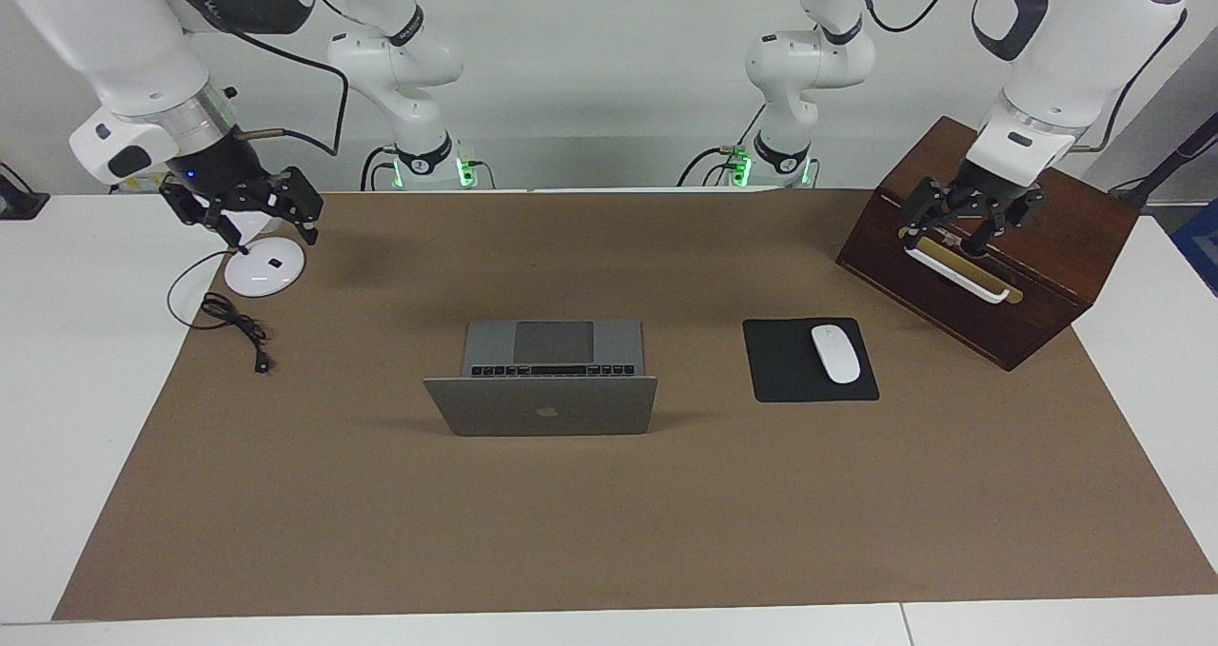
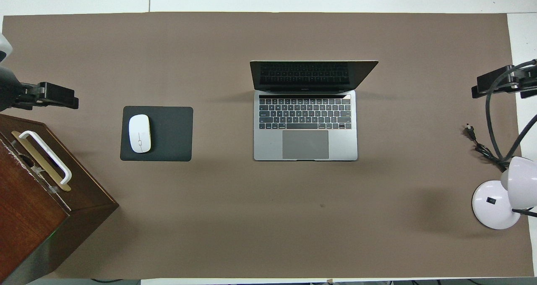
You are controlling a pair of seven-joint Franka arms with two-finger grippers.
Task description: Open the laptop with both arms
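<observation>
2 grippers hang clear: left gripper released over wooden box; right gripper near lamp cable, open. Laptop lid up; judged done, avoid lid.

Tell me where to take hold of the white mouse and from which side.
Pinch the mouse across its narrow width at mid-body, coming straight down from above. It lies flat on the mouse pad, long axis pointing away from the robots, with its slim sides exposed.

Setting: a robotics laboratory staged as an office desk. Two white arms are bolted at the top of the facing view before a bare white wall. A brown mat covers the white table. Props: laptop, mouse on mouse pad, desk lamp, wooden box.
</observation>
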